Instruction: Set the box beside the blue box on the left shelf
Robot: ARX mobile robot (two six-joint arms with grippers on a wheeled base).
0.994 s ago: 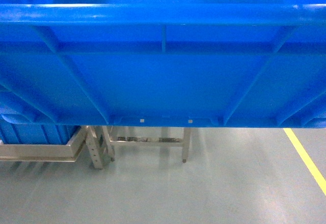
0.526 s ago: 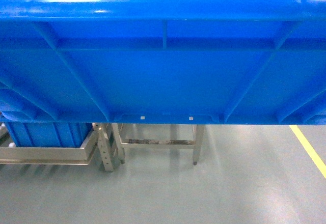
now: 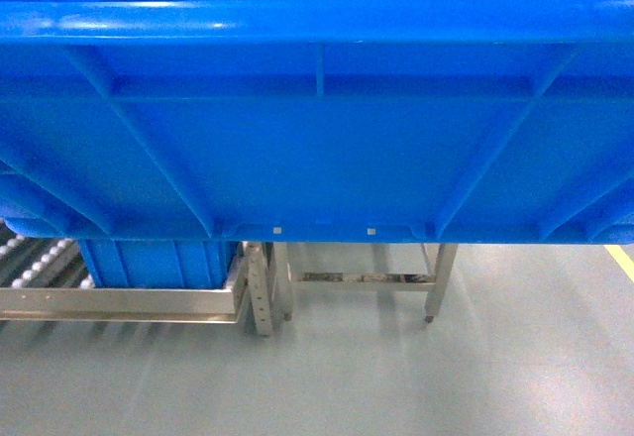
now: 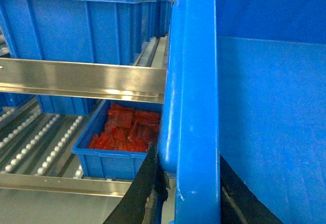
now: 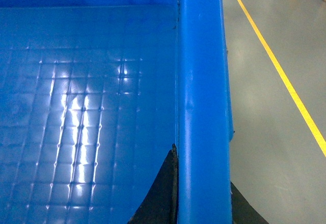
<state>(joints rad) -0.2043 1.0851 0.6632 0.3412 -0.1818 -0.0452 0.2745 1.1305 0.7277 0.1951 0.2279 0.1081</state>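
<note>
Your left tool (image 4: 191, 196) is clamped on the left rim of the box (image 3: 317, 129), held above and right of the left shelf (image 3: 119, 302), while your right tool (image 5: 201, 203) clamps its right rim.

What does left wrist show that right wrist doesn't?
Only left wrist: the roller rack, a small bin of red parts on it, another blue crate on the level above, and a steel rail.
Only right wrist: the carried box's gridded inside floor, grey floor with a yellow line.
Both: the box's thick rim, clamped by that arm's hand.
</note>
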